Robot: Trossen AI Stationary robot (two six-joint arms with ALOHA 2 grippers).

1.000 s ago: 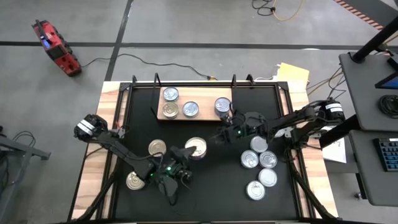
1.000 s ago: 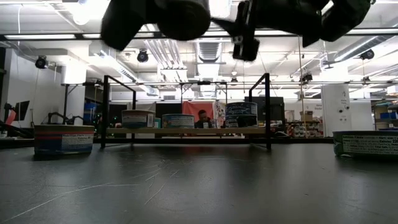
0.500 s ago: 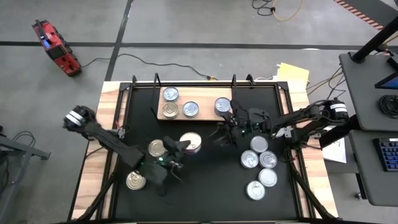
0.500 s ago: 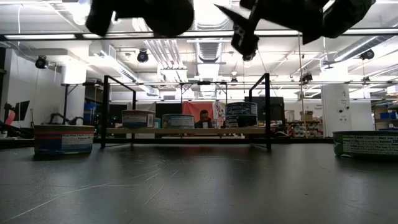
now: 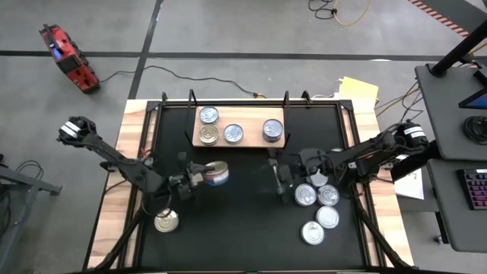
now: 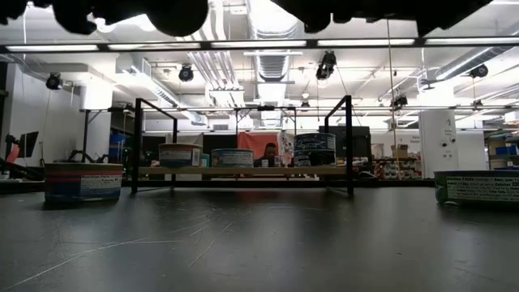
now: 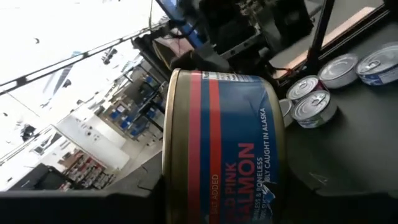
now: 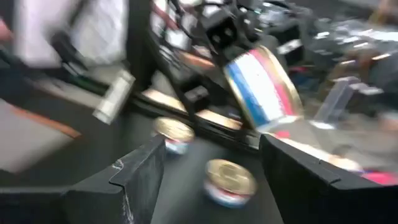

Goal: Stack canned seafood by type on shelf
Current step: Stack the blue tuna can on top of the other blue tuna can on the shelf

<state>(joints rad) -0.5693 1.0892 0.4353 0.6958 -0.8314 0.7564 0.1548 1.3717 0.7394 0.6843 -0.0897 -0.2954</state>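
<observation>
Left gripper (image 5: 199,176) is clenched on a gold-rimmed can (image 5: 215,173) with a blue and red label, held on its side above the black tabletop (image 5: 243,221), left of centre and in front of the shelf. The left wrist view shows the same can (image 7: 224,146) filling the frame, label reading pink salmon, rim turned sideways. Right gripper (image 5: 275,172) hangs over the tabletop just left of a group of five silver-topped cans (image 5: 318,199); its fingers (image 8: 137,180) are spread apart with nothing between them. In the right wrist view the held can (image 8: 264,87) appears across the tabletop, with two gold-topped cans (image 8: 231,180) standing below it. The shelf (image 5: 240,129), a light wooden board, lies at the far middle of the tabletop and carries four cans: one silver-topped at its far left corner (image 5: 208,116), one gold-topped just in front of that (image 5: 208,135), one silver-topped beside it (image 5: 233,135), and a stack toward the right end (image 5: 273,129). One gold-topped can (image 5: 167,221) stands alone near the left front. In the low view the shelf (image 6: 243,171) sits level with cans on it, and a further can (image 6: 83,182) stands at the left.
</observation>
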